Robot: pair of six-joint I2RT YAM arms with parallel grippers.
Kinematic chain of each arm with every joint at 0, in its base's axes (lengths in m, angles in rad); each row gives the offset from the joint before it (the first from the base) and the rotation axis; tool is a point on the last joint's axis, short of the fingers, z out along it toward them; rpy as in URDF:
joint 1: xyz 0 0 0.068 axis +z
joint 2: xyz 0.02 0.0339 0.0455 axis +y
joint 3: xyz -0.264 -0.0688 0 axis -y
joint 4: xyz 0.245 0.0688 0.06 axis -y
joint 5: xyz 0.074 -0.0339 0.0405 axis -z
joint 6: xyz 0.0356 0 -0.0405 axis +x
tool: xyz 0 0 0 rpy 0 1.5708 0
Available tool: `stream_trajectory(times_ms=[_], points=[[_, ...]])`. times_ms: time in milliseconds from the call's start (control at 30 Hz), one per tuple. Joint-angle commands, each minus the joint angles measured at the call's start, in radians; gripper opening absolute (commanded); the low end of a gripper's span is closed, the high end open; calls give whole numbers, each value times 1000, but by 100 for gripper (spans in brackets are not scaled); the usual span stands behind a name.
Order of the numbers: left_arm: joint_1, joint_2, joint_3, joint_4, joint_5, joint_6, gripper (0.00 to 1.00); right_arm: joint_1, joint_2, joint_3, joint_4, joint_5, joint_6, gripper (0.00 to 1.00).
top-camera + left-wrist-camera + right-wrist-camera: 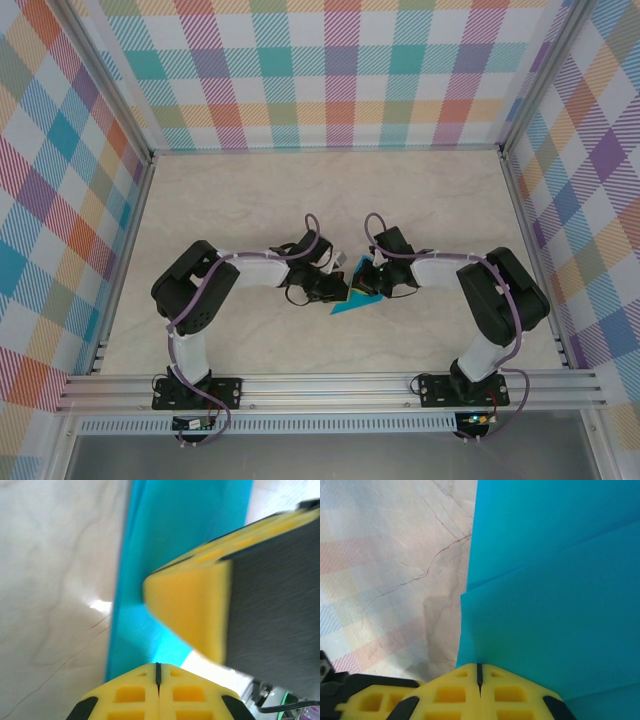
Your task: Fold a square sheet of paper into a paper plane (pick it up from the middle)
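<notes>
Top view: folded teal paper (352,300) lies near the middle of the bench (250,200), between left gripper (338,288) and right gripper (366,288).
Left wrist: fingers (130,695) pressed together at the paper edge.
Right wrist: fingers pressed together, and I cannot tell if they pinch the paper.
Handling: probably light, limp and easily creased, so take it at the layered middle.

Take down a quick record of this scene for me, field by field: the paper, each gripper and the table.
paper: teal sheet, folded into overlapping layers, mid-table between the two arms
left gripper: shut, tips at the sheet's edge
right gripper: shut, tips at the layered edge
grip: cannot tell whether the sheet is pinched or only pressed
table: pale marbled top
</notes>
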Motion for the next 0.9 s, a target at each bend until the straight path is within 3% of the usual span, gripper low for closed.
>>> stream_trajectory(times_ms=[0, 533, 867], points=[[17, -17, -52, -20, -10, 44, 0, 5, 56, -10, -97, 58, -2, 0], [13, -195, -239, -176, -51, 109, 0, 5, 72, 23, -159, 88, -26, 0], [12, -277, -83, -232, -190, 91, 2, 5, -11, 106, -179, 29, -19, 0]])
